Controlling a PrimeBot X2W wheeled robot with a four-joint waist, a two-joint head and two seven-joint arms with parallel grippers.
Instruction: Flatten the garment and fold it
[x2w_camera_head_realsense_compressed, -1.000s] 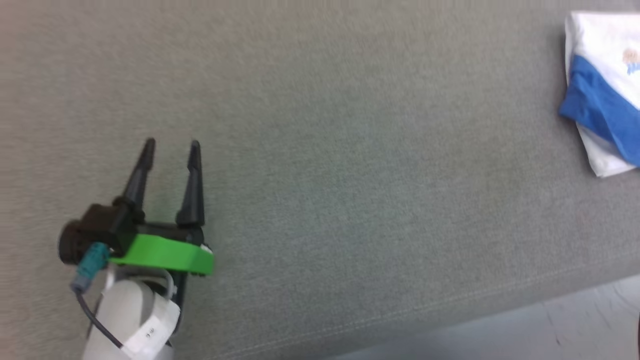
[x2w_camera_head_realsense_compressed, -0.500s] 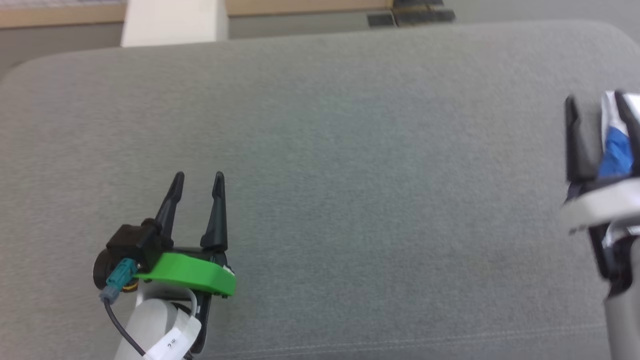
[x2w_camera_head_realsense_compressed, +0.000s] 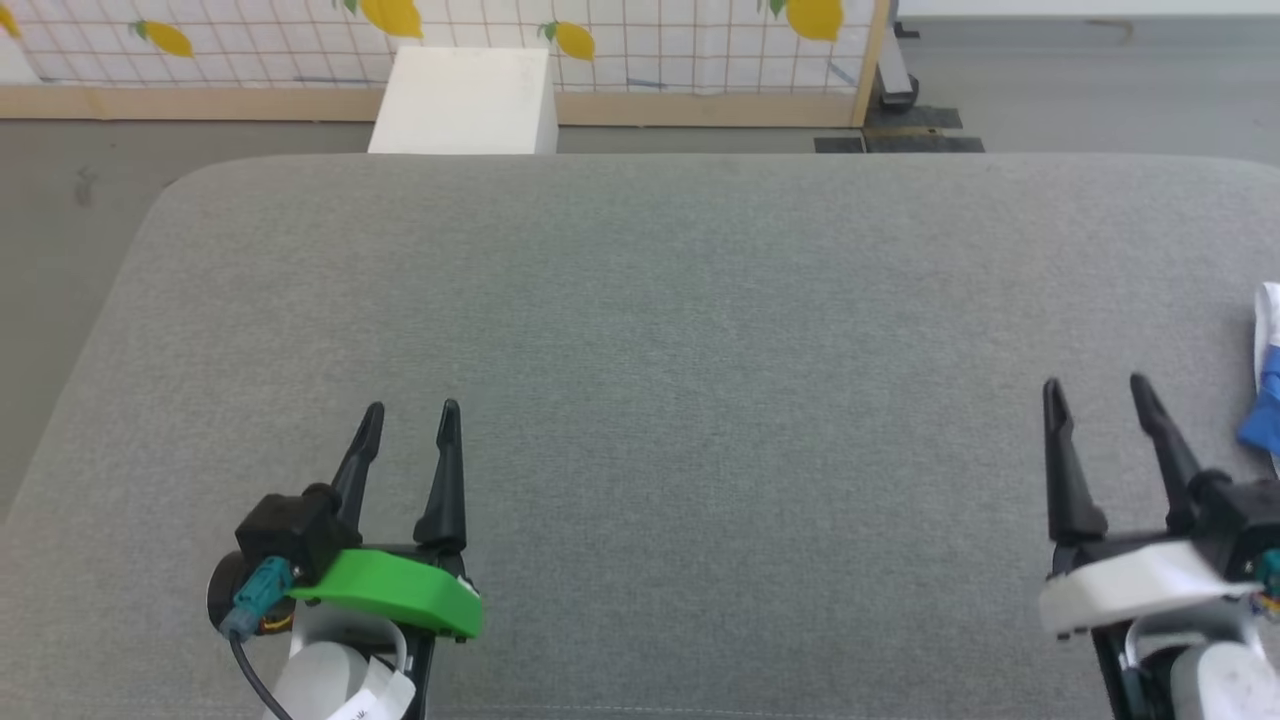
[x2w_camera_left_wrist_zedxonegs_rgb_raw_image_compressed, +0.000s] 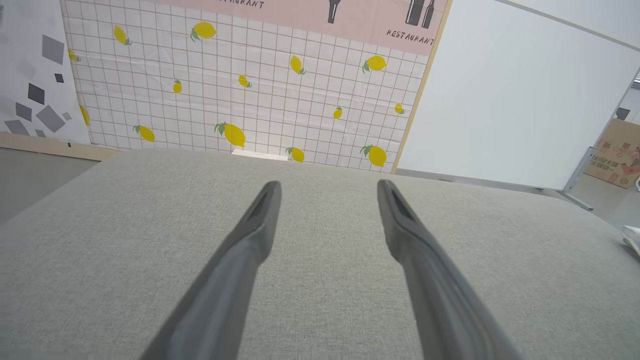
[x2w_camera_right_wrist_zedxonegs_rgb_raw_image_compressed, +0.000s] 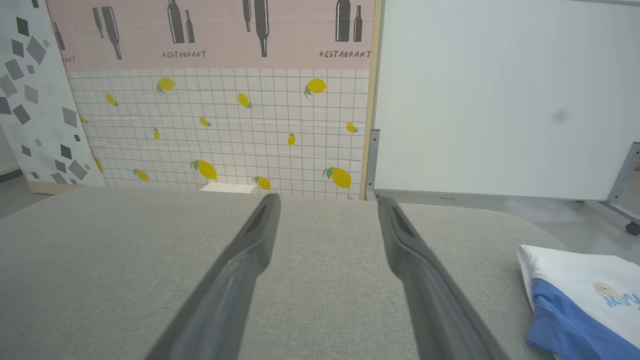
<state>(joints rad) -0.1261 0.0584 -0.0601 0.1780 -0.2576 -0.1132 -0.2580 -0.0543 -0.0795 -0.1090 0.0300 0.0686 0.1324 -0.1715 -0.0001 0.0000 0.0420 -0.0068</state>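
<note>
The garment (x2w_camera_right_wrist_zedxonegs_rgb_raw_image_compressed: 590, 305), white with a blue band and a small print, lies folded in a neat stack on the grey cushion at the right; its edge (x2w_camera_head_realsense_compressed: 1266, 390) shows at the head view's right border, and a white sliver of the garment (x2w_camera_left_wrist_zedxonegs_rgb_raw_image_compressed: 632, 239) appears in the left wrist view. My left gripper (x2w_camera_head_realsense_compressed: 410, 412) hovers open over the cushion's near left, nothing between its fingers. My right gripper (x2w_camera_head_realsense_compressed: 1095, 384) stands open near the right, just left of the garment and apart from it. The same right gripper (x2w_camera_right_wrist_zedxonegs_rgb_raw_image_compressed: 327, 199) and left gripper (x2w_camera_left_wrist_zedxonegs_rgb_raw_image_compressed: 327, 184) show spread fingers in their wrist views.
The grey cushion (x2w_camera_head_realsense_compressed: 650, 330) spans the view, with rounded far corners. Beyond it stand a white box (x2w_camera_head_realsense_compressed: 465, 100) on the floor, a lemon-print partition (x2w_camera_head_realsense_compressed: 600, 40) and a white board (x2w_camera_right_wrist_zedxonegs_rgb_raw_image_compressed: 500, 100). A cardboard box (x2w_camera_left_wrist_zedxonegs_rgb_raw_image_compressed: 617, 157) sits far right.
The head camera has tilted up and swung, so the whole picture shifted. The right gripper has come fully into view; the garment now sits at the right border. Both grippers stay open.
</note>
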